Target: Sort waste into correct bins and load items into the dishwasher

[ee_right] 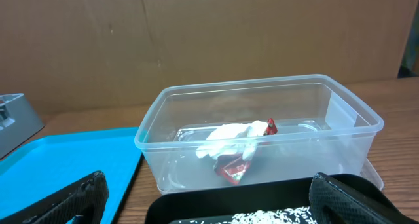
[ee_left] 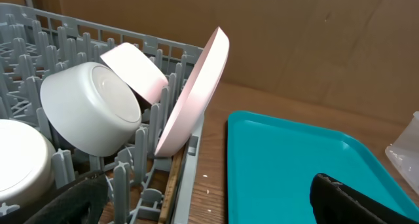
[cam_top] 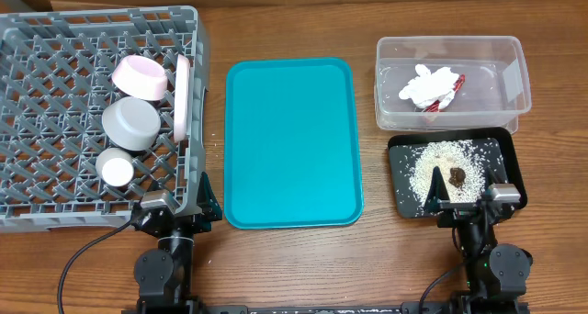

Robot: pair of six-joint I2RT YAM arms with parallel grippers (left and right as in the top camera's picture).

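The grey dish rack [cam_top: 55, 75] holds the pink-sided dish [cam_top: 140, 78], grey bowl [cam_top: 130, 123], small white cup [cam_top: 117, 169] and the white plate [cam_top: 182, 95] standing on edge. A wooden chopstick [ee_left: 171, 185] lies along the rack's right wall. The clear tub [cam_top: 516, 71] holds the white tissue [cam_top: 430, 84] and red wrapper [cam_top: 452, 92]. The black tray [cam_top: 507, 158] holds rice [cam_top: 439, 160] and the brown lump [cam_top: 457, 175]. My left gripper [cam_top: 179, 208] is open and empty at the rack's front right corner. My right gripper [cam_top: 469, 202] is open and empty at the black tray's front edge.
The teal serving tray [cam_top: 289, 140] lies between the rack and the bins, with nothing on it. A few rice grains [ee_left: 204, 177] lie on the wood between rack and teal tray. A brown cardboard wall stands behind the table.
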